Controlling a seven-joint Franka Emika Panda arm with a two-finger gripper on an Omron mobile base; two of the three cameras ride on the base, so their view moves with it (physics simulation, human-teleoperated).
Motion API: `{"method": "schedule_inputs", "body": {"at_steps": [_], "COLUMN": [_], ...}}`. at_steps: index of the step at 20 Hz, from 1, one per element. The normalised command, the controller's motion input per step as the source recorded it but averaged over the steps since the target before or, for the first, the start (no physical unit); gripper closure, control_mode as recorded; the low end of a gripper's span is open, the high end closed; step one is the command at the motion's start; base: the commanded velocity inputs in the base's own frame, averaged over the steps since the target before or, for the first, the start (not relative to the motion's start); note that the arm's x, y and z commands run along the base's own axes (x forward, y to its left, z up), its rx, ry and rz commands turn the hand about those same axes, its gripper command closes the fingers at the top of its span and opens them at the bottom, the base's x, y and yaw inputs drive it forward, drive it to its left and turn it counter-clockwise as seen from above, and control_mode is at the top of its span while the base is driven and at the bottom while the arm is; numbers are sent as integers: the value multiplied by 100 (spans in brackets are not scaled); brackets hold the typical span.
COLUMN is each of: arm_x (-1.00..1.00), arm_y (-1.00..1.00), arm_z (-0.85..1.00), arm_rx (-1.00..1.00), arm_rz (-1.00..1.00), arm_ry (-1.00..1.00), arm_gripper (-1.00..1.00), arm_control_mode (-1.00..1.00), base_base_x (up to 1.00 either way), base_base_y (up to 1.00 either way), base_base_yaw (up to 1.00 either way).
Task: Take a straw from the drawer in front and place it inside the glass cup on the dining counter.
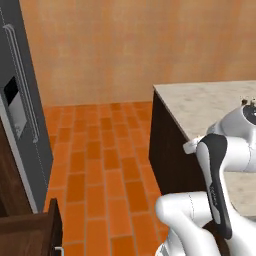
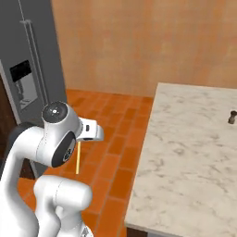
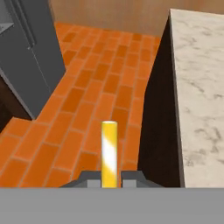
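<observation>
Straw [image 3: 109,153] is clamped between my fingers, gripper [image 3: 109,178] closed tight on it, yellow shaft poking out past the tips. In the right base view it hangs below my hand over the orange brick floor [image 2: 111,152]. Dining counter [image 3: 199,87] sits to one side, fridge [image 3: 26,52] to the other. A small dark object [image 2: 232,116] stands on the counter.
</observation>
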Motion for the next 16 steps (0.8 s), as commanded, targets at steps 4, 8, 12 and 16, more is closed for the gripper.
{"method": "schedule_inputs", "body": {"at_steps": [4,8,12,16], "arm_x": [0,0,0,0], "arm_y": [0,0,0,0], "arm_z": [0,0,0,0], "arm_rx": [0,0,0,0], "arm_rz": [0,0,0,0], "arm_ry": [0,0,0,0], "arm_gripper": [100,100,100,100], "arm_control_mode": [100,100,100,100], "base_base_x": [100,100,100,100], "base_base_y": [37,36,31,28], "base_base_yaw": [-11,-2,0,0]}}
